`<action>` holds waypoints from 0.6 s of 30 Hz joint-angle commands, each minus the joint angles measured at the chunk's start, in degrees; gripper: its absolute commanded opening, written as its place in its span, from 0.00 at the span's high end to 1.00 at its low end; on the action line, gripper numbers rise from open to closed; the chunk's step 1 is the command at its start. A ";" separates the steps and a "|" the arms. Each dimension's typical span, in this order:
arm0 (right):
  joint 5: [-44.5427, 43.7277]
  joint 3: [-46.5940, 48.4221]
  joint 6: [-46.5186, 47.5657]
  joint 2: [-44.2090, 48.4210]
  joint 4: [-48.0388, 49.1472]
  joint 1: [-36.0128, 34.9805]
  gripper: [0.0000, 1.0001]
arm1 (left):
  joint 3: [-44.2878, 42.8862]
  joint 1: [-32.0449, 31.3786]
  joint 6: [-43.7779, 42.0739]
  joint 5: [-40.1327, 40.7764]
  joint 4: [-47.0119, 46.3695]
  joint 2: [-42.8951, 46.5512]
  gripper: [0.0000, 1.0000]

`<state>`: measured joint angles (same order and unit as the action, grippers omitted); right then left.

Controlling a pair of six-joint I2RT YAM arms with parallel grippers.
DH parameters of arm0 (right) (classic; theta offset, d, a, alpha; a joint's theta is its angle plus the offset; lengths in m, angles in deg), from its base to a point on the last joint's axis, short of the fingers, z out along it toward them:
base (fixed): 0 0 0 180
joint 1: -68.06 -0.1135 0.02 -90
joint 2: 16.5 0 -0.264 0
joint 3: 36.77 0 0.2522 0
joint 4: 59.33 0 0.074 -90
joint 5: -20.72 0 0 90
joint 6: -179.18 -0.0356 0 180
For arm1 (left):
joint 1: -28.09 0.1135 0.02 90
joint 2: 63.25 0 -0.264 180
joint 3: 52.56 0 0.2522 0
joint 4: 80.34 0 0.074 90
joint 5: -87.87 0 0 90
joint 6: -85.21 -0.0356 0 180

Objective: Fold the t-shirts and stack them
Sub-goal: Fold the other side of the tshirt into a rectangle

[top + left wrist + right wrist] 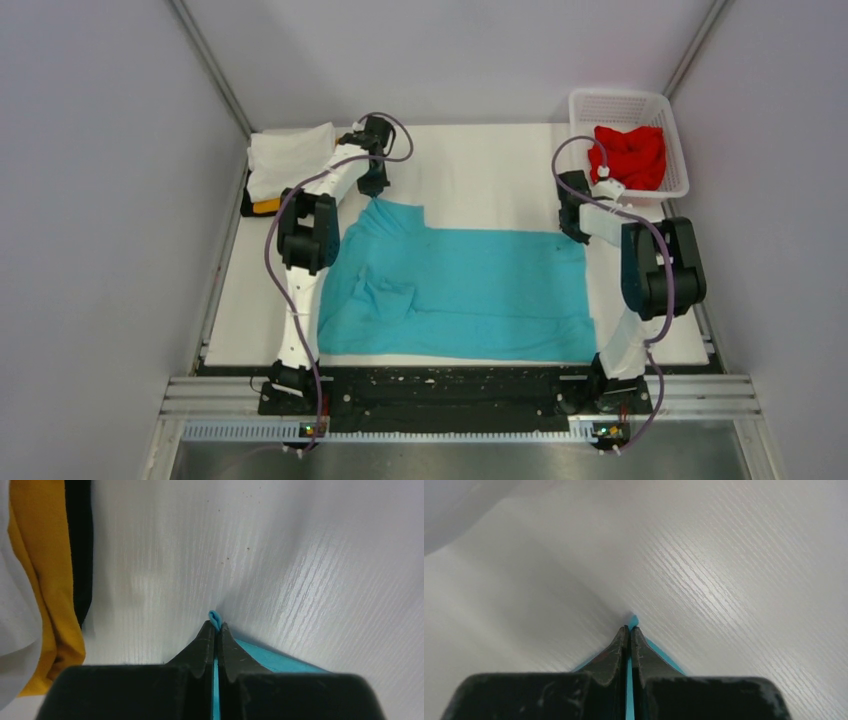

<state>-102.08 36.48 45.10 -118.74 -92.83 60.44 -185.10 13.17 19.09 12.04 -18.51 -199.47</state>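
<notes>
The turquoise t-shirt [460, 292] lies spread on the white table, rumpled at its left side. My left gripper [373, 190] is shut on its far left corner; a nub of turquoise cloth [215, 617] sticks out between the closed fingertips. My right gripper [572, 232] is shut on the far right corner, with turquoise cloth [633, 620] pinched between the jaws. A folded white t-shirt [288, 156] sits on a yellow-orange one [266, 206] and a black one at the far left; yellow-orange [50, 590] and black [80, 550] cloth show in the left wrist view. A red t-shirt [630, 155] lies in the basket.
A white plastic mesh basket [622, 104] stands at the far right corner. Grey walls enclose the table on left, right and back. A black strip and metal rails [460, 392] run along the near edge by the arm bases.
</notes>
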 commanded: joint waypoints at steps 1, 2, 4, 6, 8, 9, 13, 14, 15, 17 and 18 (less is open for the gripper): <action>0.87 3.02 1.67 -1.52 1.18 0.81 1.00 | -2.62 0.76 -0.35 0.15 -1.18 3.73 1.00; 0.89 3.34 2.22 -1.62 1.73 0.83 1.00 | -3.37 0.81 -0.53 0.06 -1.21 3.49 1.00; 0.49 4.81 3.55 -1.90 2.07 0.82 1.00 | -5.58 1.06 -0.88 -0.55 -1.06 2.87 1.00; -0.20 6.91 4.99 -2.09 2.08 0.81 1.00 | -7.85 1.32 -0.98 -1.15 -0.95 2.19 1.00; -0.52 8.87 6.31 -2.02 2.09 0.76 1.00 | -9.31 1.46 -1.30 -1.57 -1.40 1.86 1.00; -0.73 9.56 6.93 -1.98 2.19 0.77 1.00 | -9.57 1.54 -1.49 -1.72 -1.93 1.87 1.00; -0.16 10.35 9.58 -1.49 2.68 0.76 1.00 | -9.97 1.65 -2.12 -2.73 -2.65 1.75 1.00; 0.30 10.04 10.07 -1.24 2.87 0.76 1.00 | -9.87 1.65 -2.16 -3.25 -2.52 1.92 1.00; 1.28 9.52 10.94 -1.02 3.55 0.76 1.00 | -9.62 1.65 -2.17 -3.76 -2.35 2.03 1.00; 3.99 8.09 12.26 -0.03 4.89 0.82 1.00 | -8.50 1.65 -2.22 -4.86 -2.23 2.61 1.00; 5.38 7.22 12.84 0.76 5.63 0.70 1.00 | -7.71 1.65 -2.33 -5.52 -2.35 3.10 1.00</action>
<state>-100.48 44.87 54.28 -121.14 -90.54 60.48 -193.17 14.50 17.67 8.92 -19.80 -199.49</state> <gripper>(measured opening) 0.008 0.022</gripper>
